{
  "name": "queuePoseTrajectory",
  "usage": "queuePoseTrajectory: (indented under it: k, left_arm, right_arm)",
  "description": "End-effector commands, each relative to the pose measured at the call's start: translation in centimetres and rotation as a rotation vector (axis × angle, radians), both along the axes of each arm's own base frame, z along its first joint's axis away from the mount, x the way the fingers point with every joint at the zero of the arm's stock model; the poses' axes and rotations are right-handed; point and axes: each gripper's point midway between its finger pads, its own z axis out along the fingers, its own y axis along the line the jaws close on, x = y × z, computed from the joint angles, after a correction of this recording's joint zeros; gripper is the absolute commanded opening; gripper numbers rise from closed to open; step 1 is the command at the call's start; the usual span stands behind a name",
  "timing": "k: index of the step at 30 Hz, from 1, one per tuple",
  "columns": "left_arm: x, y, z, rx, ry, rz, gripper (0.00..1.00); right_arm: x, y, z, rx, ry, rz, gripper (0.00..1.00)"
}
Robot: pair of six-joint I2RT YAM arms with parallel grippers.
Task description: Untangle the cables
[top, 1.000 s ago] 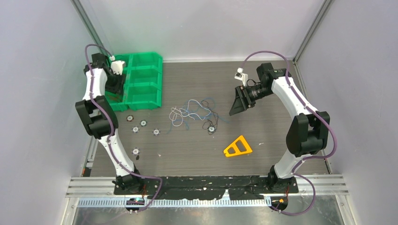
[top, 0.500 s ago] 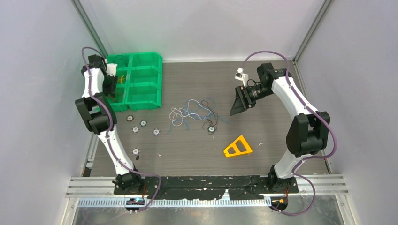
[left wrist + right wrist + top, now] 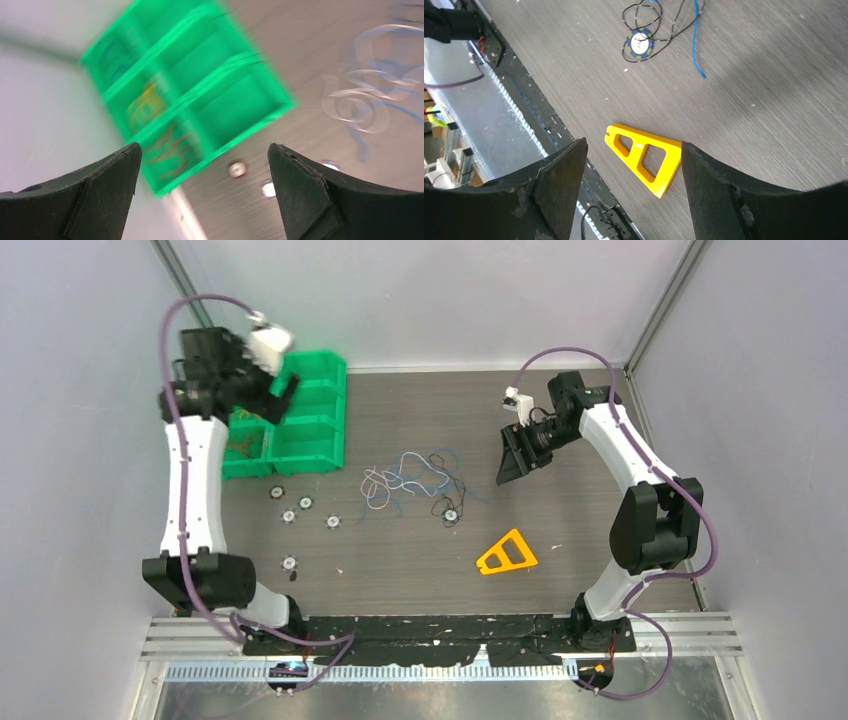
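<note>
The cables (image 3: pixel 410 480) lie as a loose tangle of thin white, blue and black wires at mid-table. The left wrist view shows their white and blue loops (image 3: pixel 360 95), blurred, and orange and red wires (image 3: pixel 167 150) inside the green bin (image 3: pixel 318 418). Black and blue wires (image 3: pixel 696 50) run along the top of the right wrist view. My left gripper (image 3: pixel 285 390) (image 3: pixel 204 146) is raised high over the bin, open and empty. My right gripper (image 3: pixel 505 472) (image 3: pixel 634 142) hovers just right of the tangle, open and holding nothing.
A yellow triangular piece (image 3: pixel 507 554) (image 3: pixel 640 150) lies on the table at front right. Several small round discs (image 3: pixel 304 503) (image 3: pixel 237 169) are scattered in front of the bin. One more disc (image 3: pixel 451 513) (image 3: pixel 640 44) sits inside a black wire loop.
My left arm has risen out of the green bin and swung up, and its jaws have spread wide. The right arm has barely moved.
</note>
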Motion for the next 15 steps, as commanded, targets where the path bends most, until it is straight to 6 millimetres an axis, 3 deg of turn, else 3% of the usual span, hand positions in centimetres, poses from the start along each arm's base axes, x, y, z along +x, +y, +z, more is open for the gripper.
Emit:
queuePoseTrajectory:
  k: [1, 5, 8, 12, 15]
  left_arm:
    - [-4.1, -14.3, -6.3, -0.043, 0.191, -0.555, 1.00]
    - [-6.9, -23.2, -10.9, -0.052, 0.333, -0.823, 0.97]
    - [-8.3, -28.1, -14.5, -0.027, 0.378, -0.993, 0.91]
    - [-9.0, -31.8, -19.5, 0.073, 0.431, -1.108, 0.84]
    - [-8.4, -33.6, -22.0, 0.117, 0.452, -1.116, 0.79]
  right_arm:
    - [2.2, -0.8, 0.5, -0.054, -0.066, -0.054, 0.74]
    - [3.3, -0.7, -0.3, -0.060, -0.048, -0.076, 0.74]
    - [3.6, -0.4, -1.0, -0.052, -0.016, -0.098, 0.73]
    - [3.6, -0.2, -2.0, -0.048, 0.009, -0.111, 0.73]
    - [3.4, -0.2, -2.6, -0.048, 0.019, -0.120, 0.72]
